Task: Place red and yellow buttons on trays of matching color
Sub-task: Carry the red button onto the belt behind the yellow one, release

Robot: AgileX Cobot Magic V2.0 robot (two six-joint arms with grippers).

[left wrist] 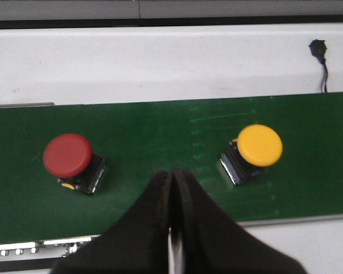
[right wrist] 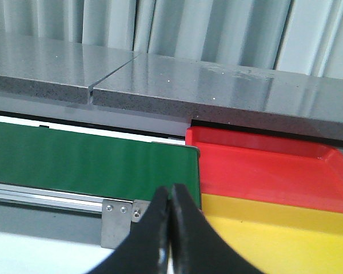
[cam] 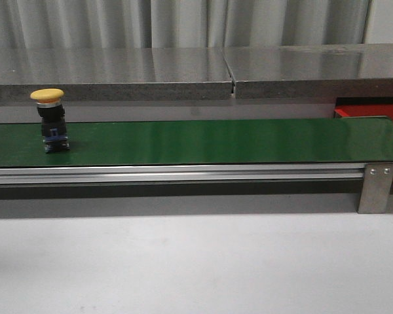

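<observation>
A yellow-capped button (cam: pixel 50 118) stands upright on the green belt (cam: pixel 203 140) at the far left. In the left wrist view the yellow button (left wrist: pixel 255 149) and a red-capped button (left wrist: pixel 70 158) both stand on the belt, one to each side of my left gripper (left wrist: pixel 172 174), which is shut and empty above the belt's near edge. My right gripper (right wrist: pixel 171 191) is shut and empty by the belt's end. The red tray (right wrist: pixel 274 165) and the yellow tray (right wrist: pixel 286 240) lie side by side past the belt's end. The red tray's corner shows in the front view (cam: pixel 380 112).
A grey stone ledge (cam: pixel 183 72) runs behind the belt, with a curtain above it. A metal rail and bracket (cam: pixel 374 186) edge the belt's front. White table surface (cam: pixel 196 261) lies in front. A small black plug and cable (left wrist: pixel 319 54) lies beyond the belt.
</observation>
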